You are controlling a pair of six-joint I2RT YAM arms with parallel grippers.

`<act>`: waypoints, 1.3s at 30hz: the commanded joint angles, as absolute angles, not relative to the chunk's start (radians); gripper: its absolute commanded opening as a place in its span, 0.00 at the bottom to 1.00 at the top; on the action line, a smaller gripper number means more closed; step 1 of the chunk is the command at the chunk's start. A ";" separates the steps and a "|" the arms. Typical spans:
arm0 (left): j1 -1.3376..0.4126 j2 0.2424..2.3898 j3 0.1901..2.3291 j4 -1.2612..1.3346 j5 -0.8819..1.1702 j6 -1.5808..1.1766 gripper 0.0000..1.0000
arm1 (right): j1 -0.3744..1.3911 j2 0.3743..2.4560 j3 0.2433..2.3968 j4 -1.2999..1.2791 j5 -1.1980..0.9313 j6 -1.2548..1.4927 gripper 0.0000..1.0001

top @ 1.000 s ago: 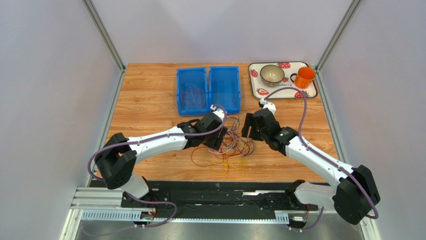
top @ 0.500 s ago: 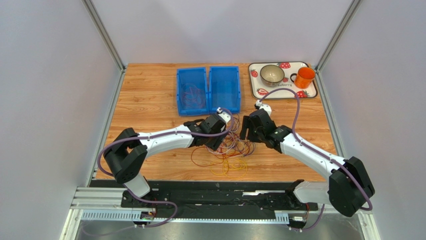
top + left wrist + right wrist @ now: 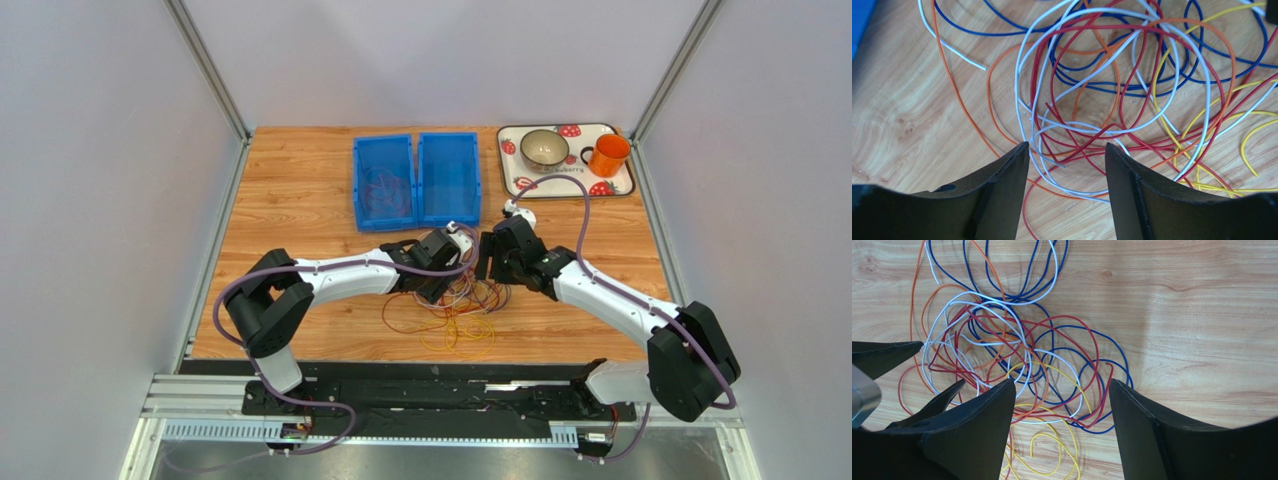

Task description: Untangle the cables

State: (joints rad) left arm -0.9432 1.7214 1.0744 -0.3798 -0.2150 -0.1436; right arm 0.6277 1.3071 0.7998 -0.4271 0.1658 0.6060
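The cables (image 3: 462, 308) lie in a loose tangle on the wooden table: red (image 3: 1087, 135), white (image 3: 1024, 85), orange (image 3: 954, 85), blue (image 3: 1112, 87) and yellow (image 3: 1252, 135) loops crossing each other. My left gripper (image 3: 1067, 146) is open and empty, just above the tangle's white and red strands. My right gripper (image 3: 1062, 382) is open and empty over the blue, red and yellow loops (image 3: 1072, 390). In the top view the left gripper (image 3: 445, 283) and right gripper (image 3: 497, 272) hover close together over the pile's far side. The left gripper's fingers (image 3: 882, 352) show in the right wrist view.
Two blue bins (image 3: 385, 222) (image 3: 450, 218) stand just behind the grippers; the left one holds some thin wires. A strawberry-patterned tray (image 3: 520, 185) at the back right carries a bowl (image 3: 544, 148) and an orange mug (image 3: 608, 154). The table's front edge lies near the pile.
Both grippers have moved slightly lower over the tangle. The cables have not visibly shifted.
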 commanded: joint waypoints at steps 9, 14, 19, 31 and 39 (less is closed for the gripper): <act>-0.956 1.755 1.167 -0.342 -0.186 -0.075 0.52 | 0.630 1.339 0.848 -0.391 0.153 0.591 0.72; -0.957 1.761 1.178 -0.342 -0.181 -0.071 0.42 | 0.629 1.342 0.848 -0.394 0.147 0.586 0.72; -0.957 1.755 1.190 -0.357 -0.173 -0.067 0.23 | 0.629 1.344 0.845 -0.393 0.149 0.588 0.72; -0.957 1.504 1.350 -0.573 -0.265 -0.161 0.00 | 0.629 1.336 0.842 -0.396 0.133 0.592 0.72; -0.957 1.281 1.695 -0.778 -0.288 -0.189 0.00 | 0.630 1.324 0.831 -0.384 0.094 0.611 0.72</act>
